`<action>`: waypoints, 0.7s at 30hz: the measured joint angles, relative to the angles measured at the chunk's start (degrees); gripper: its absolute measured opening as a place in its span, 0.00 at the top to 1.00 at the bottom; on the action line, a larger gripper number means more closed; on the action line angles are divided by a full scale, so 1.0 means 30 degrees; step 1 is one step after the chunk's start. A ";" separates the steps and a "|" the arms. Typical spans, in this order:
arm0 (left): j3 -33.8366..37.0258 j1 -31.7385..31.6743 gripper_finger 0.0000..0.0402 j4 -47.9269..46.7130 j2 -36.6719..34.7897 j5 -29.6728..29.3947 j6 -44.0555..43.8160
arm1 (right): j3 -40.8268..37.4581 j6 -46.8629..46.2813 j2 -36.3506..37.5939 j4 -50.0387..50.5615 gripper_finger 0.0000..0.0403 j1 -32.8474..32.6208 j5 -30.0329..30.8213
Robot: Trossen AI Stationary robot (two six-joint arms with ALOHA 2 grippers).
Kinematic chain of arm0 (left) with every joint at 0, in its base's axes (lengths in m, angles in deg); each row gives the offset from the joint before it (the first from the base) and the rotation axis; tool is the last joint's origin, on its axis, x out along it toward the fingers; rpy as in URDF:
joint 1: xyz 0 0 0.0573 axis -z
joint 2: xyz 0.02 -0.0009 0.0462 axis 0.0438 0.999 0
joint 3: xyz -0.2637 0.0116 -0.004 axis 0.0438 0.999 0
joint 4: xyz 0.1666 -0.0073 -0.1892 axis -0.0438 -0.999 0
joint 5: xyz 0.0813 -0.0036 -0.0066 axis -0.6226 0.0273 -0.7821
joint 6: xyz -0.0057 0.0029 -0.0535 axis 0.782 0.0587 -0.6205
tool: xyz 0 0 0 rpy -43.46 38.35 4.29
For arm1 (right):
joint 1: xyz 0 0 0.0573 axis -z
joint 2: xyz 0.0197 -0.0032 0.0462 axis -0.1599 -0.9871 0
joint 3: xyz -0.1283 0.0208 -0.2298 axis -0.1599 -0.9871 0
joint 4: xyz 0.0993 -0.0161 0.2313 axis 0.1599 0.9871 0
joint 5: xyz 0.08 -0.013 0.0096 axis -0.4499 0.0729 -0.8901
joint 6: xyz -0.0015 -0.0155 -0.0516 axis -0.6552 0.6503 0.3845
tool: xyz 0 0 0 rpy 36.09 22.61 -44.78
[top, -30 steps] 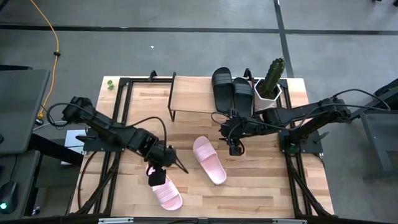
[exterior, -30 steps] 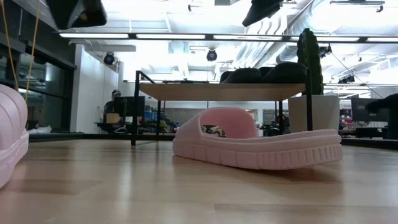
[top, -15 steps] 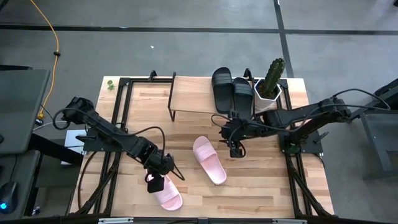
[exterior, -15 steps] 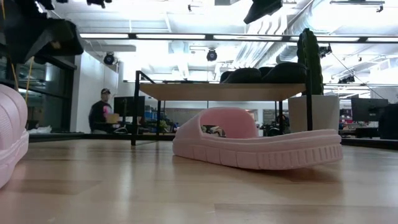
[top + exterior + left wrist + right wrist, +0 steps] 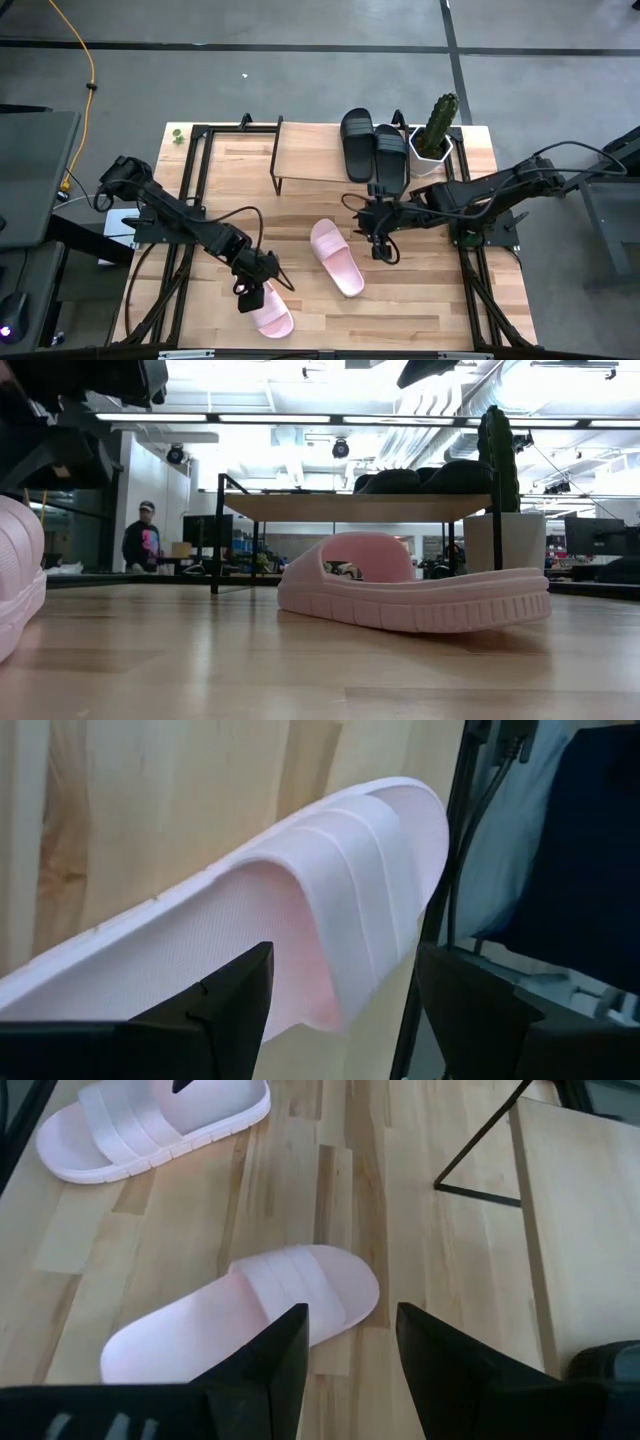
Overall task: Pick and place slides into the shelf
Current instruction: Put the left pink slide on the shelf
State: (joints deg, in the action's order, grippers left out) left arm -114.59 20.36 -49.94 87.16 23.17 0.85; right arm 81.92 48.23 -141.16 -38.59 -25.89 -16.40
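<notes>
From above, two black slides (image 5: pixel 374 148) already lie on the shelf (image 5: pixel 310 153), while two pink slides (image 5: pixel 336 257) remain on the desk (image 5: pixel 430 280), so half the job looks done. In the left wrist view, the left tool (image 5: pixel 340 995) hangs partly open over one pink slide's strap, holding nothing. In the right wrist view, the right tool (image 5: pixel 350 1342) hovers parted and empty near the other.

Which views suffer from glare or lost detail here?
Low view: bright ceiling lights wash out the room, leaving the shelf backlit and the near pink slide cut off at the edge. Left wrist view: the slide runs out of the frame. High view: evenly lit.
</notes>
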 joint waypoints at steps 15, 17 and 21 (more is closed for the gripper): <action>0.2135 0.0555 0.42 0.3672 0.0015 0.0352 -0.1613 | 0.0000 -0.0635 0.0000 -0.0065 0.64 -0.0502 0.0141; 0.2526 0.0679 0.42 0.4823 0.0015 0.0350 -0.1897 | 0.0000 -0.0638 0.0000 -0.0066 0.64 -0.0502 0.0141; 0.3117 0.0800 0.42 0.6804 0.0015 0.0381 -0.2481 | 0.0000 -0.0635 0.0000 -0.0071 0.64 -0.0495 0.0148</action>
State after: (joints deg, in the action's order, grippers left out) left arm -105.24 22.76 -29.52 87.21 24.31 -6.59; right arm 81.92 46.32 -141.16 -38.80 -27.38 -15.95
